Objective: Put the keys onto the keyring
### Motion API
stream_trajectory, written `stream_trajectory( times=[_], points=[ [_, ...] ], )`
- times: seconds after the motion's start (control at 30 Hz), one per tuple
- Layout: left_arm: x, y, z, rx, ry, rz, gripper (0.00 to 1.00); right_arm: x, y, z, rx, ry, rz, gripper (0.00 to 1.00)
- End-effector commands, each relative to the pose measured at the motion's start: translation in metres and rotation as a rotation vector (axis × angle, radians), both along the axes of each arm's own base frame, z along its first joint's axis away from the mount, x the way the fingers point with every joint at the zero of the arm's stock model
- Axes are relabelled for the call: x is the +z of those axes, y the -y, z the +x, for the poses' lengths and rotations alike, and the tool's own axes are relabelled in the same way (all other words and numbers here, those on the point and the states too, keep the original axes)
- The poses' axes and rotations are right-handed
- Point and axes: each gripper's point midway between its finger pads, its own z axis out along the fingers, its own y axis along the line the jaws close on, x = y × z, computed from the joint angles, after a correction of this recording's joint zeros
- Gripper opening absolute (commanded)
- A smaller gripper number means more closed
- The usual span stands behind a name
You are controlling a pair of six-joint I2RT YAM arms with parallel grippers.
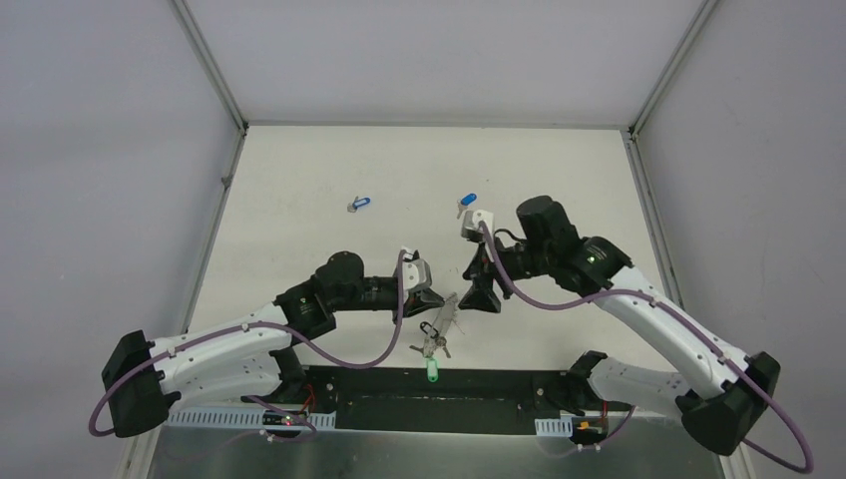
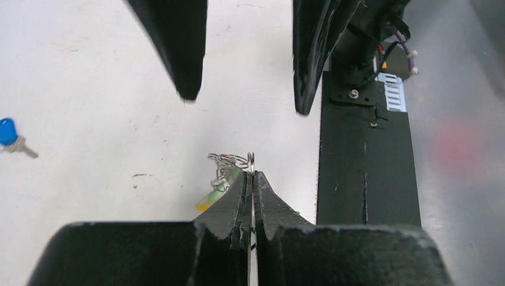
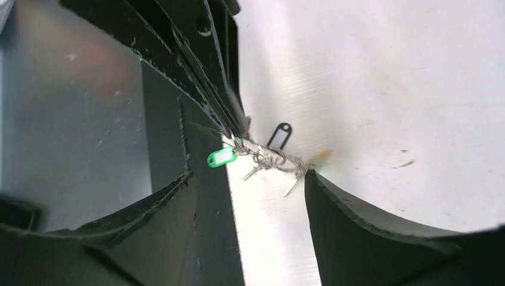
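At the table's (image 1: 299, 180) near edge, left claw (image 2: 252, 177) clamps keyring (image 2: 252, 157) while right claw (image 3: 250, 179) gapes.

Left blue key (image 1: 359, 204) and right blue key (image 1: 466, 201) lie well apart from the keyring (image 1: 440, 326).

Lab test cell: white table (image 1: 299, 170) inside plain grey framed panel walls (image 1: 100, 150).

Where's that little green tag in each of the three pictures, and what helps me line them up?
Top view: green tag low centre, at the black plate's edge.
Left wrist: hidden behind the left gripper.
Right wrist: centre-left, beside the plate.
Shared landmark: the black plate.
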Motion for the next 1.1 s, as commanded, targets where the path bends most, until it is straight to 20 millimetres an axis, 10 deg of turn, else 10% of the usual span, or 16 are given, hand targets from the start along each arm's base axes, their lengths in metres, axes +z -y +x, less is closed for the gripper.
stream_trajectory(
  times=[0.0,0.57,1.07],
  points=[
    [0.036,-0.006,0.01,0.115,-0.028,-0.15,0.0,0.036,-0.003,0.028,-0.141,0.106,0.198,0.69],
    [0.091,-0.019,-0.02,-0.019,0.144,-0.511,0.0,0.081,-0.006,-0.007,0.1,0.207,0.554,0.6],
    [0.101,-0.016,-0.027,-0.065,0.168,-0.518,0.0,0.072,-0.016,-0.013,0.212,0.152,0.586,0.4]
  ],
)
